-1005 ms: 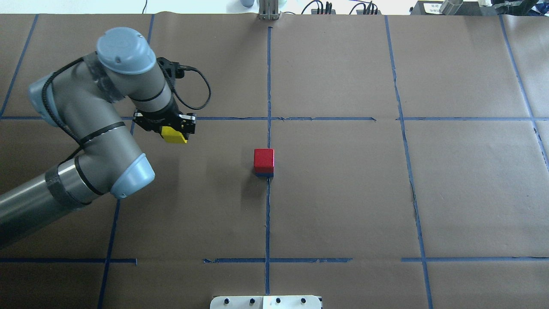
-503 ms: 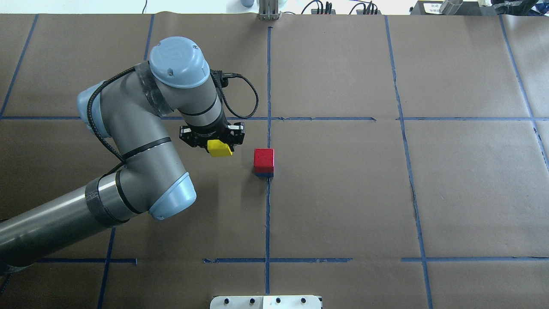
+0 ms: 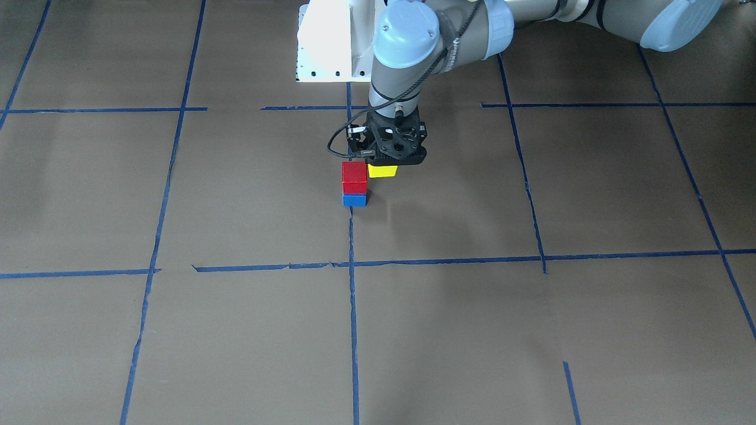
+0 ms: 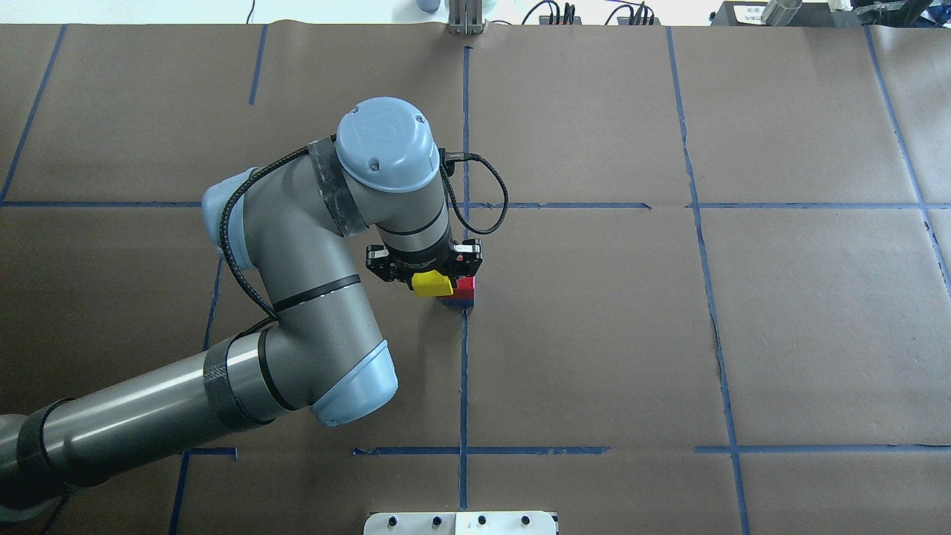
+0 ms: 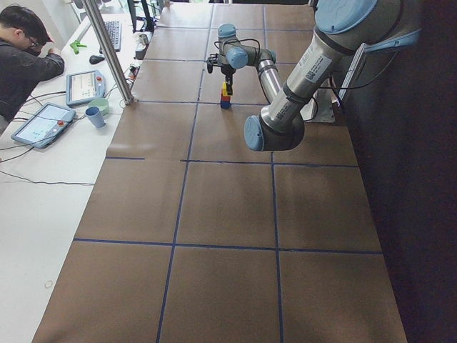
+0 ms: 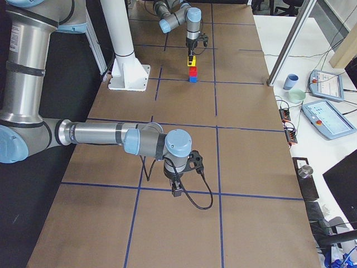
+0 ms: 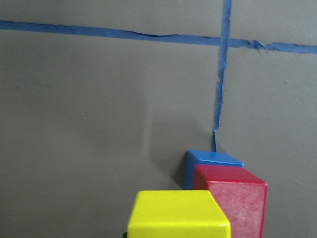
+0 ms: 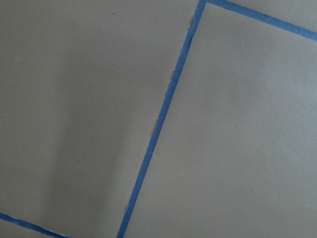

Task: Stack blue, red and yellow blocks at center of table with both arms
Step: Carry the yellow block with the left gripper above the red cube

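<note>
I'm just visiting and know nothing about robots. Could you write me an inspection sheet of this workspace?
Surface: table of dull brown paper, gridded by thin blue tape lines, frayed in places.
Job's things: small red cube sits on small blue cube at the centre; small yellow cube is held raised close beside the stack, not yet on it.
Clutter: nothing seen.
Claws: left claw shut on the yellow cube; right claw low over bare paper, open or shut cannot be told.
Cables: black cable loops from the left wrist; second black cable loops at the right claw.
Surroundings: person seated at white side desk with tablets and a blue cup.
</note>
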